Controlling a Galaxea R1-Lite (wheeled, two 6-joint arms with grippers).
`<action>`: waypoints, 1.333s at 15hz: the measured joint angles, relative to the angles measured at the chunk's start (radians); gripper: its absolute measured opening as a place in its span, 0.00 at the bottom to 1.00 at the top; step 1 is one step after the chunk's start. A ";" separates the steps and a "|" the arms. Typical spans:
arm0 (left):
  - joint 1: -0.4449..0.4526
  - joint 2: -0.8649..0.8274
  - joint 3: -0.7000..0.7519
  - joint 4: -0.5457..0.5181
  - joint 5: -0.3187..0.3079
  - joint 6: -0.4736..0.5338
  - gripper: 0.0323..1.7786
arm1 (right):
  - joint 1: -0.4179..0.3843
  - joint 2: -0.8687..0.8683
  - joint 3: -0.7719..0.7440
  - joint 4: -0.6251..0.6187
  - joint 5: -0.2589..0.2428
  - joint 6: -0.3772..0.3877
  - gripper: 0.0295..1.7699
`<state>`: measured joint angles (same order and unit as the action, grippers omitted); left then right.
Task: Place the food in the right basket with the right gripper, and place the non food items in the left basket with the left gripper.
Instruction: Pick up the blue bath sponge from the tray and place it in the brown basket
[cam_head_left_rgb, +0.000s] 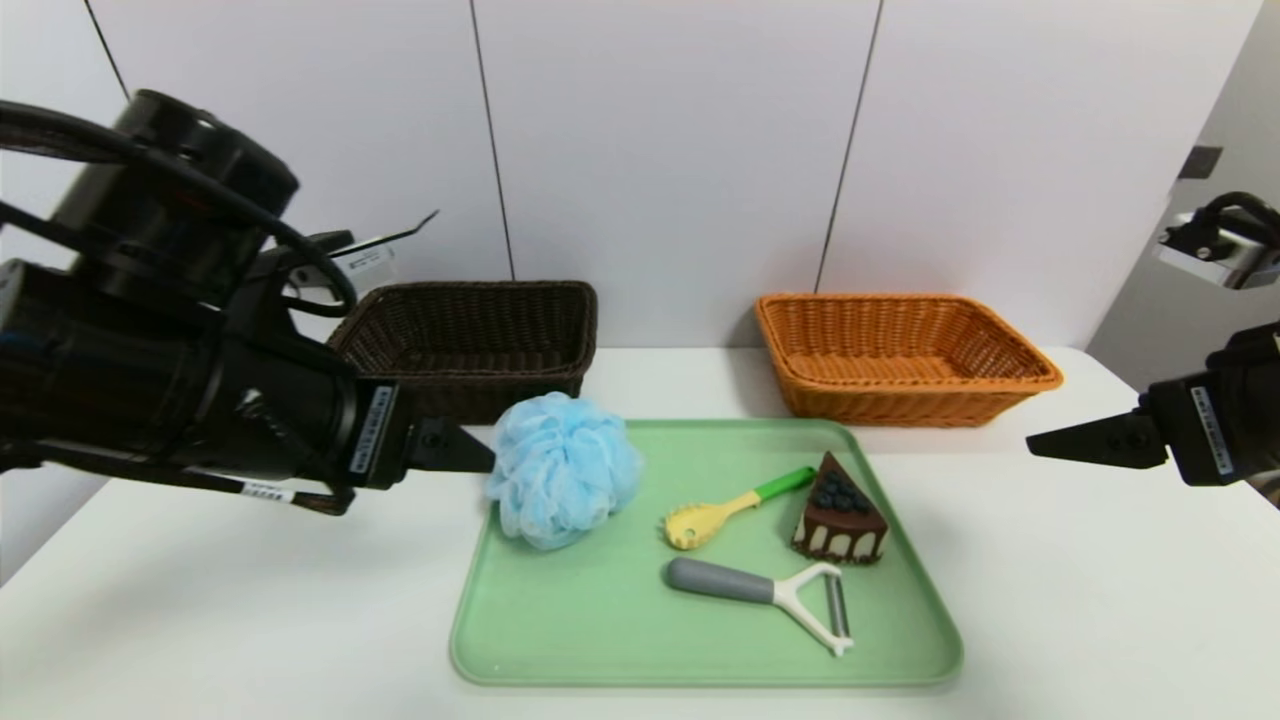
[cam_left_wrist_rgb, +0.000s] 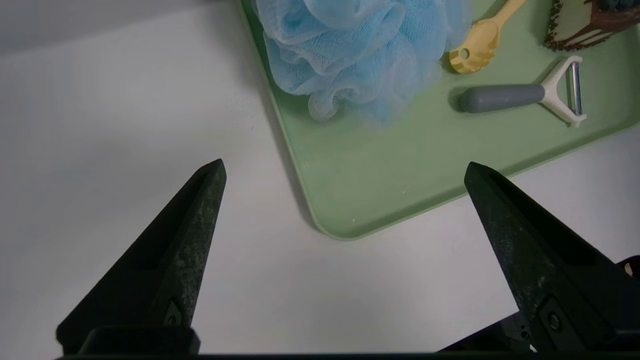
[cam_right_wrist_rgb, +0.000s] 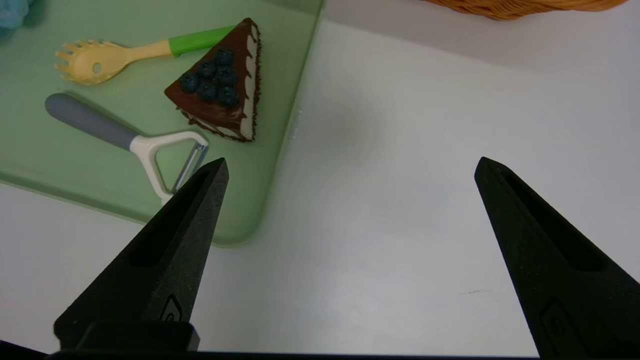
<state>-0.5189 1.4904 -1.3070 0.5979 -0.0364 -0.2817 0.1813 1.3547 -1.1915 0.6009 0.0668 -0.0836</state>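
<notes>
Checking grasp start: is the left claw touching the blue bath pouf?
Apart. The left wrist view shows the open left claw over table, short of the pouf.

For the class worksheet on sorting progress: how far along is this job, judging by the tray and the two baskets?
Nothing is sorted yet: the dark basket and orange basket look empty. The blue bath puff, yellow fork, peeler and cake slice all lie on the green tray. In hand: nothing; the left tool and right tool are open beside the tray. All four items remain.
</notes>
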 joint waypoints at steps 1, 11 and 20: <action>-0.021 0.043 -0.036 -0.001 0.019 -0.028 0.95 | 0.018 0.014 -0.013 -0.003 0.000 0.001 0.96; -0.156 0.333 -0.276 0.010 0.208 -0.157 0.95 | 0.062 0.071 -0.039 -0.009 0.004 0.032 0.96; -0.157 0.420 -0.281 -0.001 0.271 -0.166 0.95 | 0.059 0.066 -0.005 -0.009 0.005 0.031 0.96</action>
<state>-0.6757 1.9102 -1.5885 0.5970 0.2351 -0.4477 0.2404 1.4206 -1.1968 0.5921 0.0715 -0.0523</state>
